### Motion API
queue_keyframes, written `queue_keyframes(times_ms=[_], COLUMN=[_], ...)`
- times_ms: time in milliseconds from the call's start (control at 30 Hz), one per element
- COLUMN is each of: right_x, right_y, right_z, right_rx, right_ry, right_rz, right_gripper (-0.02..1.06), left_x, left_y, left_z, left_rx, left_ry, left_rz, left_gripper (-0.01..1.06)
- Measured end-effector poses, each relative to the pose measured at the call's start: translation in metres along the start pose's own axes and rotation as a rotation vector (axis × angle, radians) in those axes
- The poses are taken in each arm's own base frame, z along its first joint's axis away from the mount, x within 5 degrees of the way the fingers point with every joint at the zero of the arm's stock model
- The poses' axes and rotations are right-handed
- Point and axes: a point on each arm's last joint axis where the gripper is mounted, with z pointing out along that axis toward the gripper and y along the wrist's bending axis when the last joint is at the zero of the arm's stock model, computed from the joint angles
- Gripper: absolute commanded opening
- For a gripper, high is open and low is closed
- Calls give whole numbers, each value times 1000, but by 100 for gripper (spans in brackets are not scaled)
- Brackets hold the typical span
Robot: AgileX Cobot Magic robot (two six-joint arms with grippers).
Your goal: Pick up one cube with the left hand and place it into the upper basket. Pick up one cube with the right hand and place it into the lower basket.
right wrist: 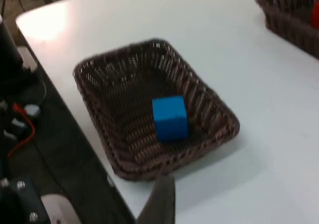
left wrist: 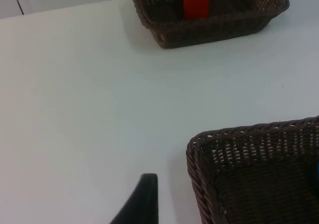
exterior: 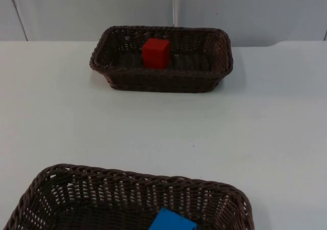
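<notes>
A red cube sits inside the upper wicker basket at the back of the table. A blue cube lies in the lower basket at the front edge. My left gripper hovers over bare table to the left of the lower basket, well short of the upper basket and its red cube. My right gripper hangs back from the lower basket, above the table just outside its rim, with the blue cube resting inside. Neither gripper holds anything that I can see.
The white table stretches between the two baskets and ends at the grey partition wall. In the right wrist view the table's edge runs close beside the lower basket, with dark equipment beyond it.
</notes>
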Motion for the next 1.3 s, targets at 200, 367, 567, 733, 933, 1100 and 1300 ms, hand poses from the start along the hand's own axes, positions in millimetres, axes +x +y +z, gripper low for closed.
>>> queue_keyframes(times_ms=[200, 367, 567, 733, 933, 1100, 1300], right_x=[2, 2, 2, 2, 2, 2, 2], right_y=[1, 1, 1, 1, 1, 1, 1], right_z=[1, 1, 1, 1, 1, 1, 1], right_rx=[-5, -5, -5, -5, -5, -5, -5], right_ry=[15, 15, 15, 15, 15, 15, 15], right_rz=[2, 2, 2, 2, 2, 2, 2], right_gripper=[77, 77, 89, 105, 105, 105, 105], left_x=[0, 0, 0, 0, 0, 0, 0], left_y=[0, 0, 0, 0, 0, 0, 0], left_z=[0, 0, 0, 0, 0, 0, 0], left_rx=[-1, -2, -2, -2, -2, -2, -2], left_ry=[0, 0, 0, 0, 0, 0, 0], left_rz=[0, 1, 1, 1, 1, 1, 1], left_gripper=[96, 96, 96, 105, 105, 105, 105])
